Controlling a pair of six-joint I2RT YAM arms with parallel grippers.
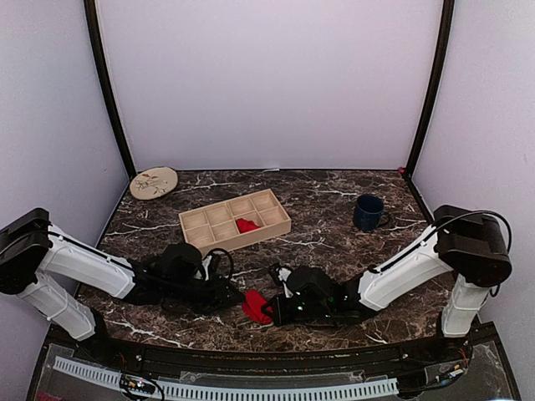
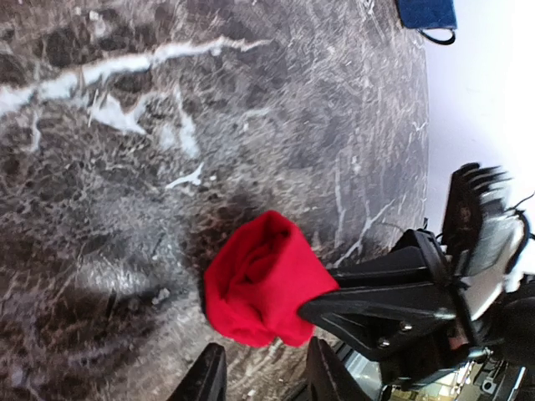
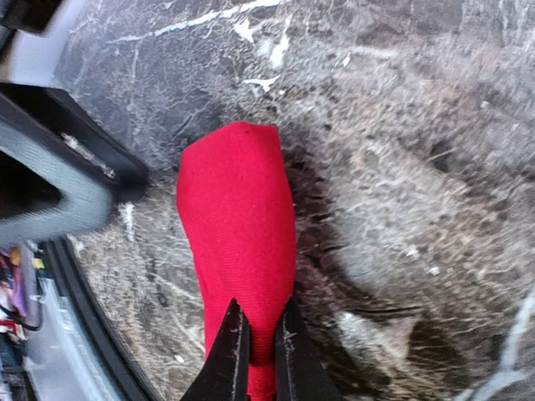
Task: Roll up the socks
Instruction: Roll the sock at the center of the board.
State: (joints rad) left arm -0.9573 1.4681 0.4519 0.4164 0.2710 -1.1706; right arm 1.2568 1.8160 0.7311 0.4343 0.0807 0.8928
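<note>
A red rolled sock (image 1: 255, 307) lies on the marble table near the front edge, between my two grippers. My right gripper (image 1: 269, 310) is shut on its right end; the right wrist view shows the sock (image 3: 238, 242) pinched between the two narrow fingers (image 3: 260, 355). My left gripper (image 1: 237, 296) is open just left of the sock; in the left wrist view its fingers (image 2: 266, 368) stand apart right below the sock (image 2: 261, 280) and do not hold it. A second red sock (image 1: 246, 225) lies in the wooden tray.
A wooden compartment tray (image 1: 235, 219) stands at the middle back. A dark blue mug (image 1: 368, 212) is at the back right. A round decorated plate (image 1: 154, 182) lies at the back left. The table's front edge runs just below the grippers.
</note>
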